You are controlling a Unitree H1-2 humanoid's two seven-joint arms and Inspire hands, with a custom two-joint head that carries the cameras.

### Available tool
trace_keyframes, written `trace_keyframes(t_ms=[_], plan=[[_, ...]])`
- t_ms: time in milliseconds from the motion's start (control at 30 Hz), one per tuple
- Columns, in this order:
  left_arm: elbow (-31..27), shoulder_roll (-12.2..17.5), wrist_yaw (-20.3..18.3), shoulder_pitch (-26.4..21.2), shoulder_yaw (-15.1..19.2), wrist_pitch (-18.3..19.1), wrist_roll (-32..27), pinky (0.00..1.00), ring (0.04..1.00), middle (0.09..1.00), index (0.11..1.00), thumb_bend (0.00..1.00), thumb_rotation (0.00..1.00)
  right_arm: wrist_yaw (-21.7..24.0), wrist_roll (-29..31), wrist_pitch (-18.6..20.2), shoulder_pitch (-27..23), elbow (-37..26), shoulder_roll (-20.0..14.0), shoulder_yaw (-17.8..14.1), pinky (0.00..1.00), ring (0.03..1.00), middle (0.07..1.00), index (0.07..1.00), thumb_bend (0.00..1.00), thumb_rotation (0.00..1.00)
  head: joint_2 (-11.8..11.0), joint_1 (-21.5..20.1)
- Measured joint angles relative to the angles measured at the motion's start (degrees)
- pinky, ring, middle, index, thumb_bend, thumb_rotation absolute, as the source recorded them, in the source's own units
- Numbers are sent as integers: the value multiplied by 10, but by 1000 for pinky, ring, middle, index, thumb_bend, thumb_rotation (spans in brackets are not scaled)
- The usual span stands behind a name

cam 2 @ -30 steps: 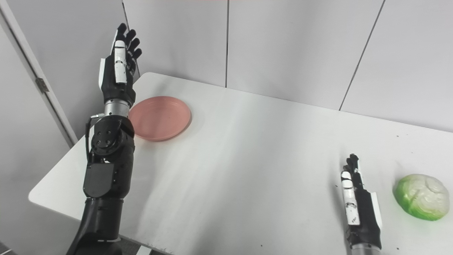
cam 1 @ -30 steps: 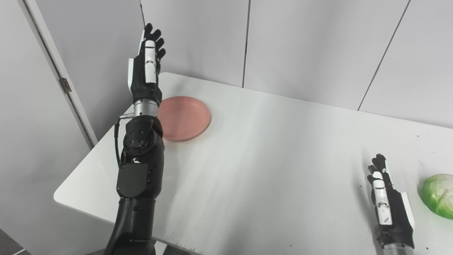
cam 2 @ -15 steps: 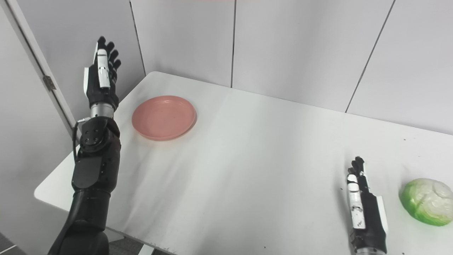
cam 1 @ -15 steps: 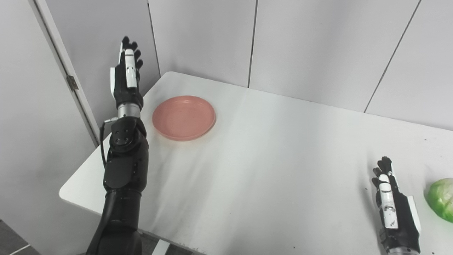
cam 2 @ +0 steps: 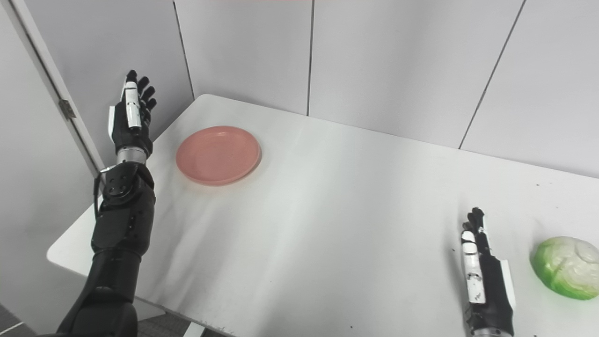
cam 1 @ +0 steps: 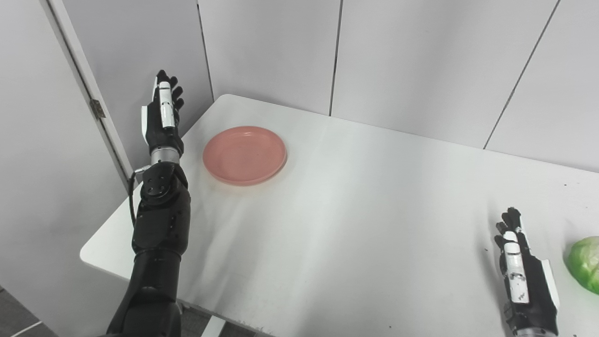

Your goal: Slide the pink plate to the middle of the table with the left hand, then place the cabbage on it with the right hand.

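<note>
We see a white surface (cam 2: pixel 327 210) set into a corner of grey panelled walls (cam 2: pixel 388 61), with the pink plate (cam 2: pixel 218 154) near its far left corner and the cabbage (cam 2: pixel 566 267) far across from the plate, at the near right. Our left hand (cam 2: pixel 130 117) is raised just left of the plate, off the surface edge, fingers spread and empty. Our right hand (cam 2: pixel 484 281) lies beside the cabbage, fingers straight, holding nothing.

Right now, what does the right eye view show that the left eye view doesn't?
Only the right eye view shows nearly the whole cabbage. Only the left eye view shows more of the door edge beside the left hand; its cabbage is cut by the picture's right edge. Both show the plate near the table's far left corner, untouched, the left hand raised and open beside that corner, and the right hand open, low on the table just left of the cabbage, apart from it.
</note>
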Motion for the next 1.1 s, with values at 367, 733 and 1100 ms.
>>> trace_keyframes(t_ms=[367, 733, 1100], plan=[[63, 17, 0, 1, 0, -3, -16, 942, 933, 935, 933, 426, 1000, 1, 0, 0, 2, -2, -2, 0, 1000, 996, 996, 998, 102, 1000, 4, 0], [137, 19, 0, 0, -5, -3, -23, 893, 914, 906, 900, 418, 1000, 1, 0, 0, 4, -5, -2, 0, 1000, 1000, 1000, 1000, 98, 1000, 7, -1], [186, 19, -5, -18, -13, -24, -39, 884, 893, 896, 886, 390, 1000, 2, 1, 0, 6, -7, -3, 0, 1000, 996, 996, 1000, 95, 1000, 11, -4]])
